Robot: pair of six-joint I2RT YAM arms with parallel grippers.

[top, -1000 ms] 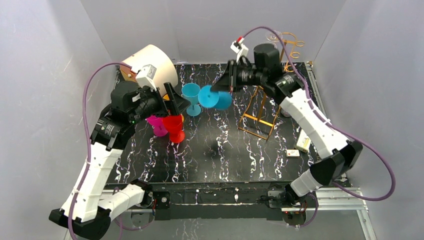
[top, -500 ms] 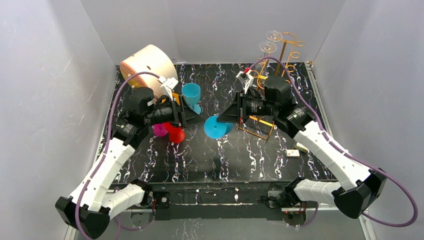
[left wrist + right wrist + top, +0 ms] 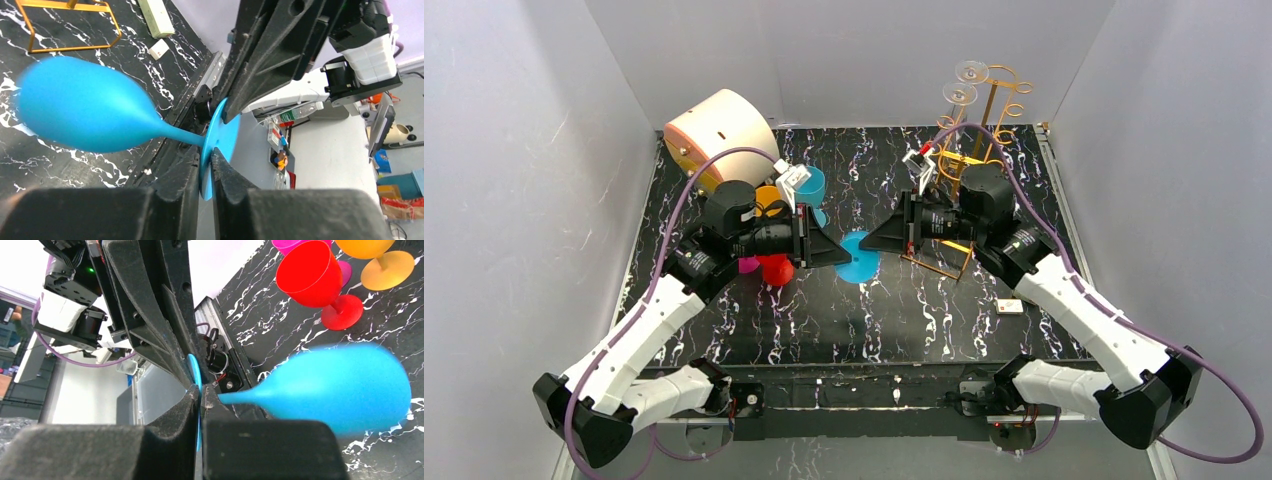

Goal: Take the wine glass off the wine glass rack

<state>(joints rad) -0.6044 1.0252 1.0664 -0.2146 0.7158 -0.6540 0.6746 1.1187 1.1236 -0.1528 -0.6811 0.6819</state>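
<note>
A blue wine glass (image 3: pixel 861 264) hangs upside down above the middle of the table, off the gold wine glass rack (image 3: pixel 996 97). Both grippers hold its round foot from opposite edges. My left gripper (image 3: pixel 842 254) is shut on the foot (image 3: pixel 220 137), with the bowl (image 3: pixel 85 110) pointing down. My right gripper (image 3: pixel 871 243) is shut on the same foot (image 3: pixel 196 371), the bowl (image 3: pixel 340 385) below it. Both pinches show close up: left gripper (image 3: pixel 206 156), right gripper (image 3: pixel 200 392).
Two clear glasses (image 3: pixel 965 82) hang upside down from the rack's top hooks; its wire base (image 3: pixel 939 250) stands just right of the grippers. Red (image 3: pixel 774 268), magenta (image 3: pixel 746 265), orange (image 3: pixel 769 195) and teal (image 3: pixel 812 185) glasses stand at left. A cream drum (image 3: pixel 721 130) lies behind them.
My right arm carried the blue glass down and toward the table's middle. My left arm swung right to meet it and its gripper went from open to shut on the foot.
</note>
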